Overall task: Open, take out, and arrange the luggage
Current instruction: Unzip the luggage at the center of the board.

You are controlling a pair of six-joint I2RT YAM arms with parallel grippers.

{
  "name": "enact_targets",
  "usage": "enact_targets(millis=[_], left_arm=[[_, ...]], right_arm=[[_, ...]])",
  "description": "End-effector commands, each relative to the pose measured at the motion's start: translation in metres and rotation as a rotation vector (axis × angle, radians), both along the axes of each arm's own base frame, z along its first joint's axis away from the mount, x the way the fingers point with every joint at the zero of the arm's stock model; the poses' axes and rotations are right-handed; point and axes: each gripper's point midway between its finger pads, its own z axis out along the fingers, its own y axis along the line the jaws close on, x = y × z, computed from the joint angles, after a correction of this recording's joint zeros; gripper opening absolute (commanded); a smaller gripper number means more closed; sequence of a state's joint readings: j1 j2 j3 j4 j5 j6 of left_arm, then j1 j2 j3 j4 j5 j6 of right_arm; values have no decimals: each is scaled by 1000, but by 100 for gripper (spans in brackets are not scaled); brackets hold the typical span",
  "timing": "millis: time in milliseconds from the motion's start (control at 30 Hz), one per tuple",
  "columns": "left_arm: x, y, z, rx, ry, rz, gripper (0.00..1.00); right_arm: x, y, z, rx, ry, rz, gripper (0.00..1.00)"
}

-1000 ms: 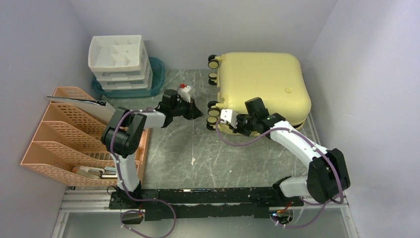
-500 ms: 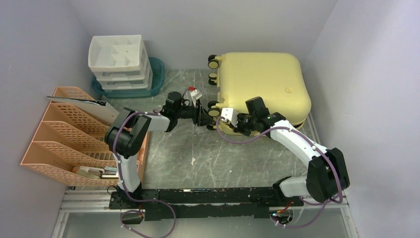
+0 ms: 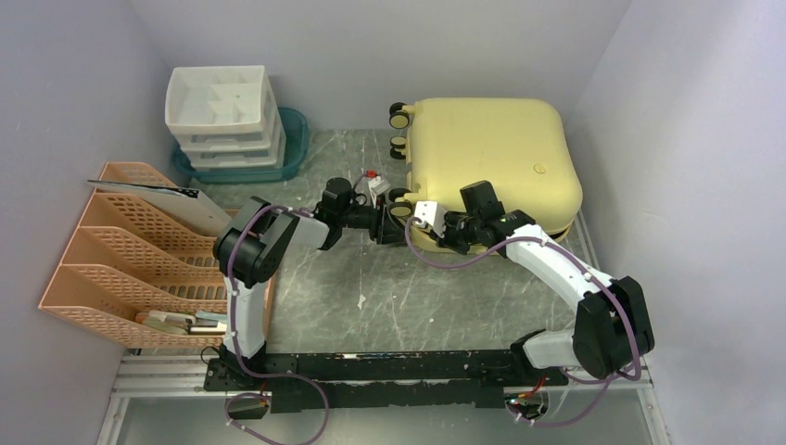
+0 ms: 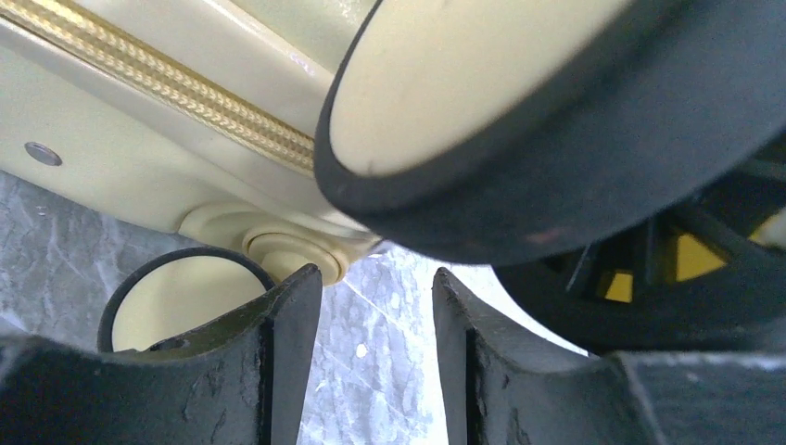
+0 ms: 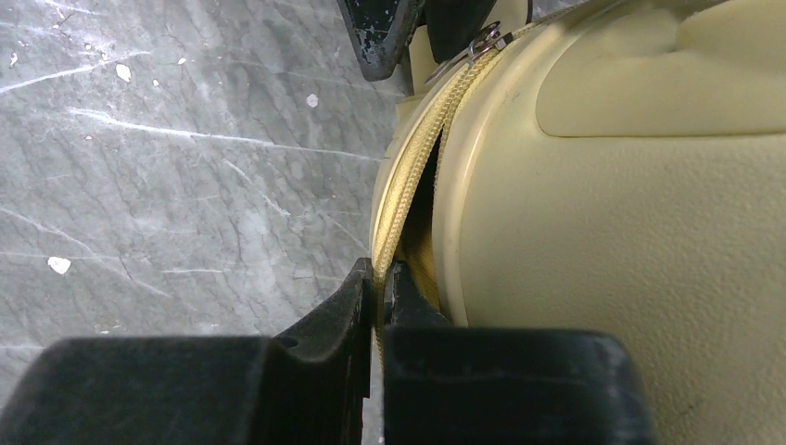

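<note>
The luggage (image 3: 496, 158), a pale yellow hard-shell suitcase, lies flat at the back right with its wheels (image 3: 399, 119) facing left. My left gripper (image 3: 387, 225) reaches to its near-left corner. In the left wrist view this gripper (image 4: 375, 283) is open with only table between the fingers, just under a black-and-yellow wheel (image 4: 519, 120) and beside the zipper (image 4: 167, 83). My right gripper (image 3: 437, 236) is at the suitcase's near-left edge. In the right wrist view it (image 5: 378, 278) is shut on the yellow zipper band (image 5: 408, 176), where the shell is slightly parted. A metal zipper pull (image 5: 480, 42) lies ahead.
A white drawer unit (image 3: 222, 116) stands on a teal tray (image 3: 295, 139) at the back left. An orange file rack (image 3: 120, 250) fills the left side. Walls close in on the left, back and right. Grey marble tabletop (image 3: 371, 297) lies between the arms.
My left arm has stretched to the right across the table, bringing its gripper up to the suitcase's near-left wheels. My right arm and the suitcase have stayed put.
</note>
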State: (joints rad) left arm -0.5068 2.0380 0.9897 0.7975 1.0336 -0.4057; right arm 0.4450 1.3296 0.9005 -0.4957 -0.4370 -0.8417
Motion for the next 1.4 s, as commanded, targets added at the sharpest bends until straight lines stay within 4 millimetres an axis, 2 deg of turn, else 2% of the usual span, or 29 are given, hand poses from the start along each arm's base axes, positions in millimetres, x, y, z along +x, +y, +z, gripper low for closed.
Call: enact_targets(millis=[0,133,167,233,800,1033,1200,1367], left_arm=[[10,-10,20,-44,-77,-19,53],[15,-14,23,-40,-65,-25,54],[17,-15,24,-39,-68,-24,59],[19,-17,25,-38,-66,-23,61],[16,-22,50,-177,-32,-17,59],[12,-24,52,-241,7,-40,51],[8,-22,55,-243,9,-50,36],[2,-19,56,-244,11,-58,29]], right_arm=[[-40,16,-6,94,171,72,0],[-41,16,-7,91,181,75,0],[-41,16,-8,92,183,75,0],[-42,16,-7,93,183,77,0],[-50,16,-16,85,224,106,0],[-49,15,-17,79,229,95,0],[-48,14,-18,78,225,90,0],[-46,13,-20,73,229,81,0]])
